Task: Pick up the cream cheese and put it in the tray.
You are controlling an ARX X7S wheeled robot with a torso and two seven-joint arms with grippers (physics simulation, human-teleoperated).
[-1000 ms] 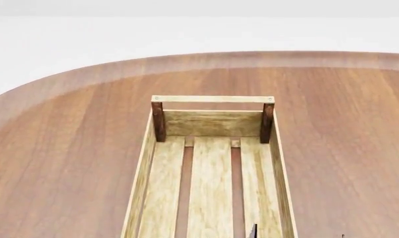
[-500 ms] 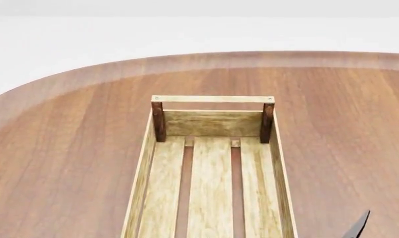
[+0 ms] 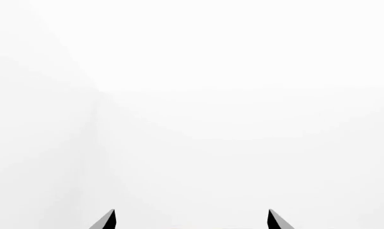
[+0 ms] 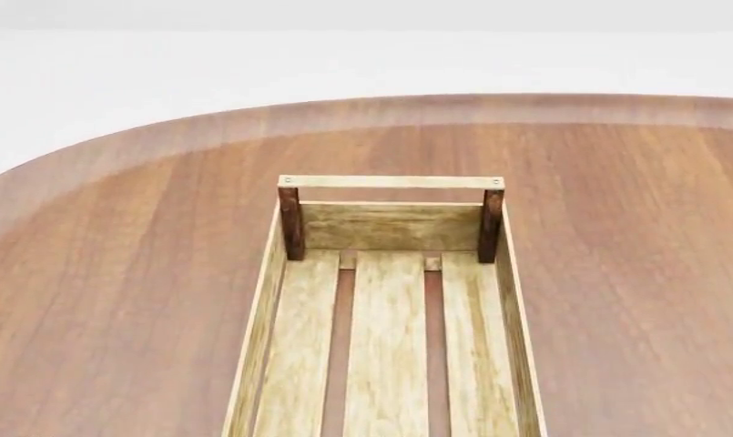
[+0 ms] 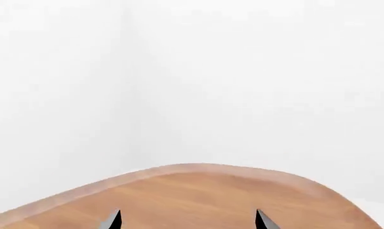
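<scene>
The tray [image 4: 290, 184], a long light-wood crate with dark corner posts, lies on the brown table in the head view, running from the middle down past the near edge; its slatted bottom shows nothing on it. The cream cheese is out of view in every frame. Neither gripper appears in the head view. My left gripper [image 3: 192, 219] is open, its two dark fingertips far apart against plain white. My right gripper [image 5: 188, 220] is open too, fingertips wide apart above the table top [image 5: 198, 200], with nothing between them.
The rounded wooden table [image 4: 123, 273] curves away at the far side and to the left, with white floor or wall beyond. In the right wrist view the table's curved far edge [image 5: 192, 168] shows ahead of the fingertips.
A dark fingertip showed at the head view's lower edge inside the tray, then at the lower right corner; now it has dropped out of that view.
</scene>
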